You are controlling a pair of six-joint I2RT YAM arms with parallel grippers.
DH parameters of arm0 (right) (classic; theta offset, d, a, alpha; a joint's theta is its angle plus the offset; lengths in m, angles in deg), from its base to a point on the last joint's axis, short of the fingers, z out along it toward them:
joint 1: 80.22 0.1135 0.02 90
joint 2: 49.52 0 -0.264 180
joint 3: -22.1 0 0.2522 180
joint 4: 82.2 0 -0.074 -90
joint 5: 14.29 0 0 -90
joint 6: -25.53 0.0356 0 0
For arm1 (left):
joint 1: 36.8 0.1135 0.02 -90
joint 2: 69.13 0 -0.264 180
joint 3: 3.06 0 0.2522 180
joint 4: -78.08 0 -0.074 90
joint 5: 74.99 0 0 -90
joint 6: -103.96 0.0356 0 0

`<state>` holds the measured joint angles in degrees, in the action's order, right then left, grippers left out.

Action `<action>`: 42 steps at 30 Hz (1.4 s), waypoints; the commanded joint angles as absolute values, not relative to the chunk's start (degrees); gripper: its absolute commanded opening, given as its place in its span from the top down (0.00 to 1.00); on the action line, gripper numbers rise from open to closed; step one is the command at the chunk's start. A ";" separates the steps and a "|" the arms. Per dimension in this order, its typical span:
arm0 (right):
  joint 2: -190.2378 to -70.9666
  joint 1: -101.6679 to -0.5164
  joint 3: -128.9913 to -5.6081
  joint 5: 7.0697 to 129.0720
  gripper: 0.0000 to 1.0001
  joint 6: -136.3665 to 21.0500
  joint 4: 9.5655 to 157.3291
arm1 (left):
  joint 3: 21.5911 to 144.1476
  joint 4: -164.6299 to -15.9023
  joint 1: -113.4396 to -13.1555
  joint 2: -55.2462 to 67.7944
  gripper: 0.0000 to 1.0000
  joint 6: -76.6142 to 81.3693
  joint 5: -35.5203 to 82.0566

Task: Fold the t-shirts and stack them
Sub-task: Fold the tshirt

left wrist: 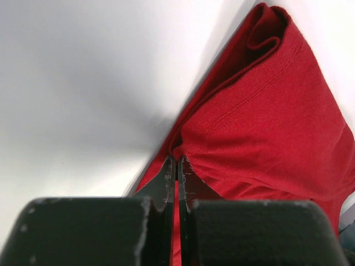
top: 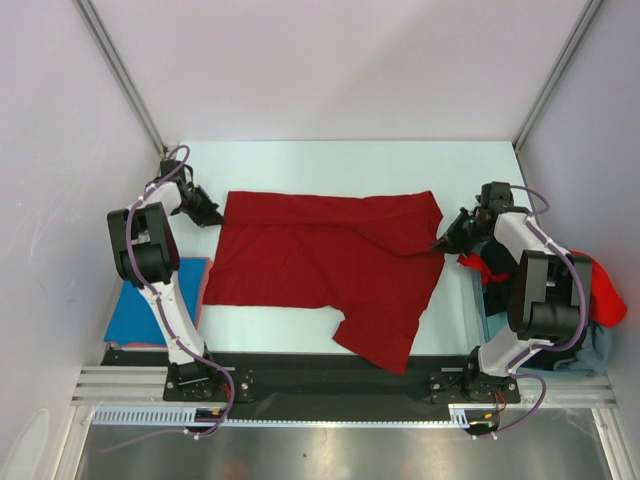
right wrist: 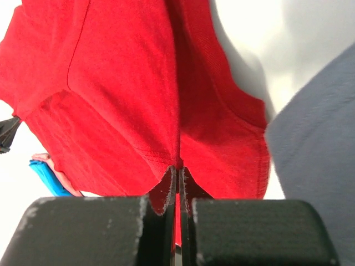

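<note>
So, I had both claws pinched fully closed on the dark red soft-cloth t-shirt (top: 320,265), which lay spread across the white table (top: 340,160) between my arms. My left claw (left wrist: 177,162) gripped a doubled edge at the shirt's far left corner. My right claw (right wrist: 177,169) gripped the hem on its right side. I judged that holding opposite ends let me draw the cloth taut and flat, so a fold could run cleanly. One flap trailed toward the near edge, not yet tucked. A folded bright blue shirt (top: 140,315) sat beside my left base, probably the start of the stack. A bright red shirt (top: 608,295) and a pale grey-blue shirt (top: 590,352) were heaped by my right arm, unfolded.
</note>
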<state>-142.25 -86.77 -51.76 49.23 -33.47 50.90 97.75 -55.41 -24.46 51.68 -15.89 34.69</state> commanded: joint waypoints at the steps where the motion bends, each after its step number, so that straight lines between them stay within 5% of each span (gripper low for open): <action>1: -139.79 -86.02 -52.57 47.24 1.00 -34.15 50.56 | 99.91 -55.11 -24.32 50.48 1.00 -14.52 33.38; 42: -144.09 -83.21 -51.60 44.78 0.95 -37.58 43.79 | 101.23 -53.27 -23.79 51.02 0.93 -13.46 30.66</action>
